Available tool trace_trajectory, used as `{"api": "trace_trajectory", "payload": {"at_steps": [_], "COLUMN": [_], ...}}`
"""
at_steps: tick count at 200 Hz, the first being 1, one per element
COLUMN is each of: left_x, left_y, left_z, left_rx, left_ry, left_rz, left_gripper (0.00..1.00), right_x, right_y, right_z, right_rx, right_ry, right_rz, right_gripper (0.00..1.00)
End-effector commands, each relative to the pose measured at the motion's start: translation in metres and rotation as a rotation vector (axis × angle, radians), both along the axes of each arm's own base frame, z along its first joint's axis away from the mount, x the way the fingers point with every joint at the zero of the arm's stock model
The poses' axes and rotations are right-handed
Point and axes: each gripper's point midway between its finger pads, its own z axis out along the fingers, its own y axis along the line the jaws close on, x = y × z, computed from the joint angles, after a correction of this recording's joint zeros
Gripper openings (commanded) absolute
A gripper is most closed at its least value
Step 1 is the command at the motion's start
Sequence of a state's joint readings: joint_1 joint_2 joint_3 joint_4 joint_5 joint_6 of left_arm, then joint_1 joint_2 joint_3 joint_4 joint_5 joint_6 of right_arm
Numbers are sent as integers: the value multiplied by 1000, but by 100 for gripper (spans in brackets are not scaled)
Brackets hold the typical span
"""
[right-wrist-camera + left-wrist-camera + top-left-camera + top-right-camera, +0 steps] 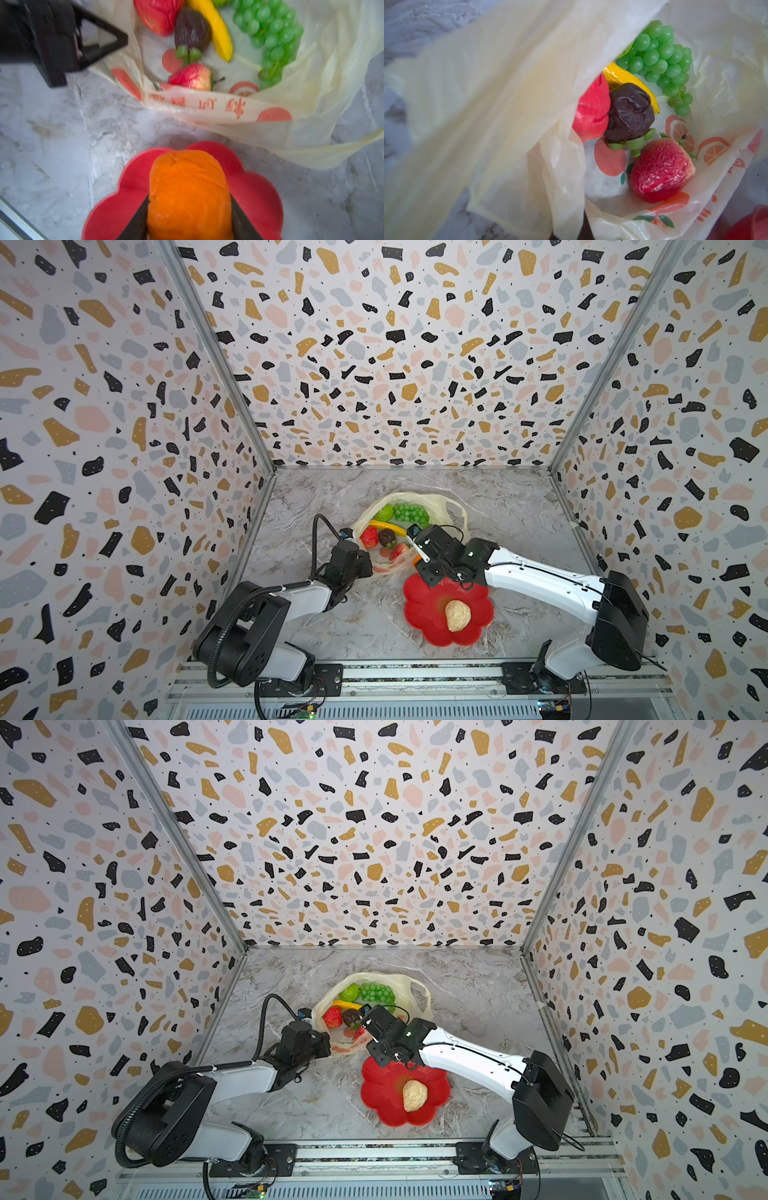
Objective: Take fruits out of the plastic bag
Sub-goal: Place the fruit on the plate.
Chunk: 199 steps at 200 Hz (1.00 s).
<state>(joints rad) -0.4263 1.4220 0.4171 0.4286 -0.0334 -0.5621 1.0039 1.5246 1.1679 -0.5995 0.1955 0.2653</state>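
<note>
Over scalloped red dish (259,187), right tool (189,207) squeezes wrinkled orange (187,178).

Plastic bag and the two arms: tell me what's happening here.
The left arm pinches the plastic bag by its left edge with shut jaws, holding it open. The right arm has its jaws shut on the orange, held above the red dish, where the cream knobbly fruit already lies. The grape bunch, banana, strawberry, dark brown fruit, bumpy red fruit and green fruit are in the bag.
</note>
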Motion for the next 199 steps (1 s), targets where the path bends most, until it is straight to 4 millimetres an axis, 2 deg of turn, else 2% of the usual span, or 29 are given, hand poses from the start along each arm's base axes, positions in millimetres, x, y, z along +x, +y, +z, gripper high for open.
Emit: {"api": "trace_trajectory", "payload": {"at_steps": [1,35,79,110,144,199], "left_x": [4,4,4,4,5,5], "left_y": [0,1,2,3,4,5], "left_z": [4,4,3,3,4,4], "left_rx": [-12,-10,-7,-6,-5,-3], "left_ry": [-24,-24,-21,-22,-25,-24], "left_rz": [3,6,9,10,13,15], "left_gripper": [3,3,3,3,3,3], "right_x": [-18,-35,-48,-46,-39,-27], "right_y": [-29,-38,-37,-38,-38,-57], "right_z": [-10,-33,-58,-71,-74,-79], "right_rx": [-98,-158,-224,-285,-315,-438], "right_ry": [34,77,107,97,68,-2], "right_rz": [-71,-106,-120,-116,-123,-191], "right_gripper": [44,44,44,45,45,44]}}
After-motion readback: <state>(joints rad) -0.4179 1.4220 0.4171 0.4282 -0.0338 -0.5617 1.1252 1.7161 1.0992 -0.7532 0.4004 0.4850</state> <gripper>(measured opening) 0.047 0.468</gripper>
